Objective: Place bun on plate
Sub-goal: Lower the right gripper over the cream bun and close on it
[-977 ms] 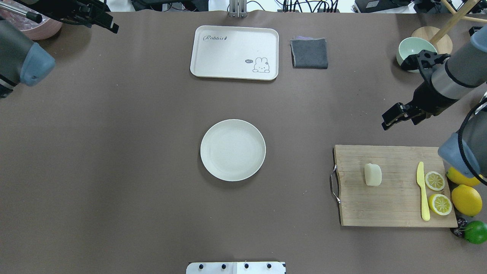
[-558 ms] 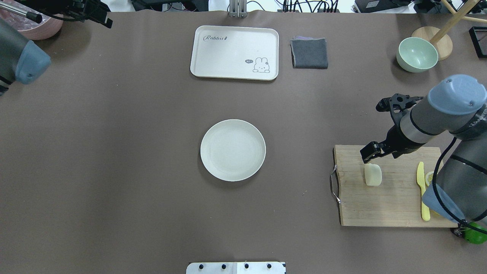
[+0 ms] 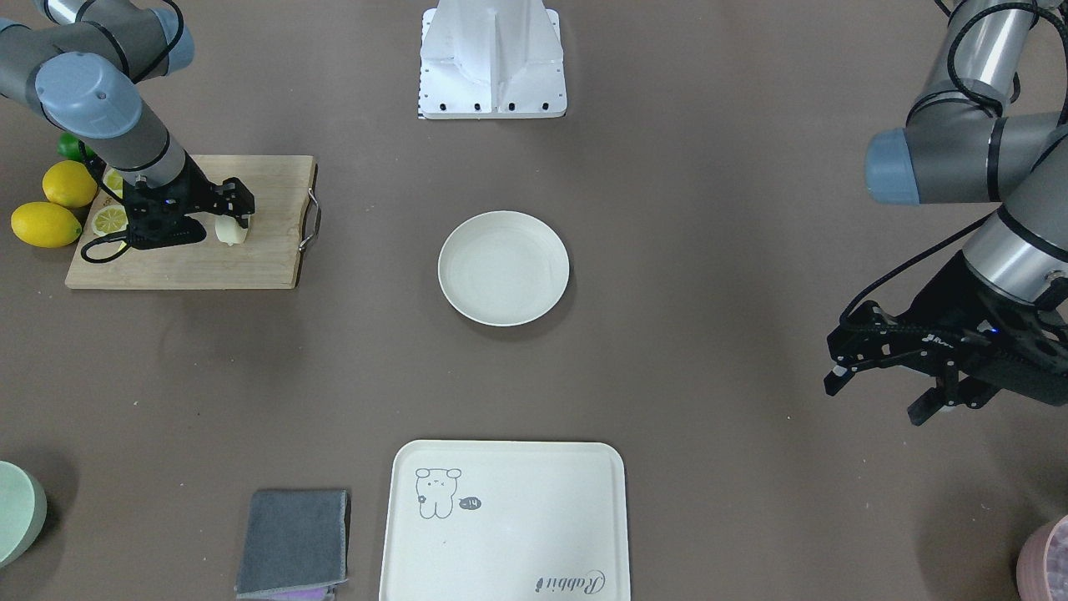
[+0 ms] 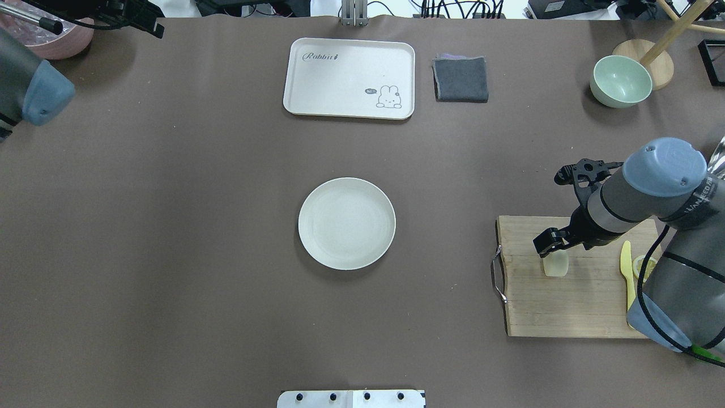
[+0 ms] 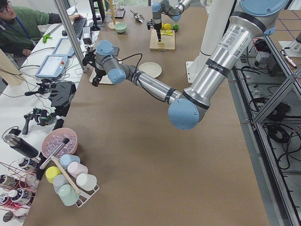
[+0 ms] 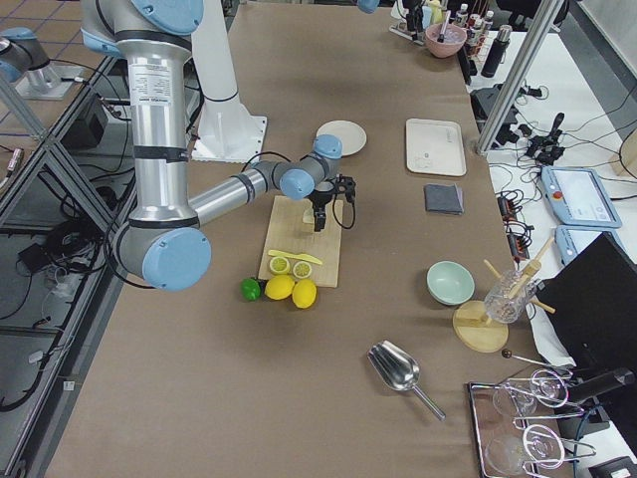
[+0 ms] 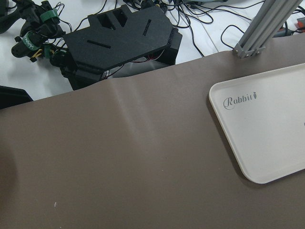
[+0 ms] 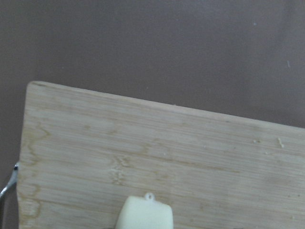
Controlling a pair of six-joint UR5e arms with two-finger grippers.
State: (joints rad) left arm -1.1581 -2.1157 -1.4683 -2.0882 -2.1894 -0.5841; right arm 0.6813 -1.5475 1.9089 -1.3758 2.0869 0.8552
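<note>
The bun [image 4: 555, 265] [image 3: 231, 234], a small pale cream lump, rests on the wooden cutting board [image 4: 572, 300] at the table's right side. My right gripper [image 4: 553, 248] [image 3: 236, 212] hangs straight over it, open, its fingers down by the bun's far top edge. The right wrist view shows only the bun's [image 8: 145, 215] top at its lower edge, on the board. The round cream-white plate [image 4: 346, 223] [image 3: 503, 267] lies bare at the table's centre. My left gripper [image 3: 876, 396] stands open and holds nothing, far off at the back left corner.
A yellow knife [image 4: 626, 272] and lemon slices [image 3: 108, 221] lie on the board behind my right arm, with whole lemons [image 3: 46, 224] beside it. At the far edge are a rabbit-print tray [image 4: 349, 78], a grey cloth [image 4: 460, 79] and a green bowl [image 4: 620, 81].
My right arm has swung from beside the green bowl toward the board and dropped its gripper over the bun. The left gripper has drawn back slightly toward the far corner.
</note>
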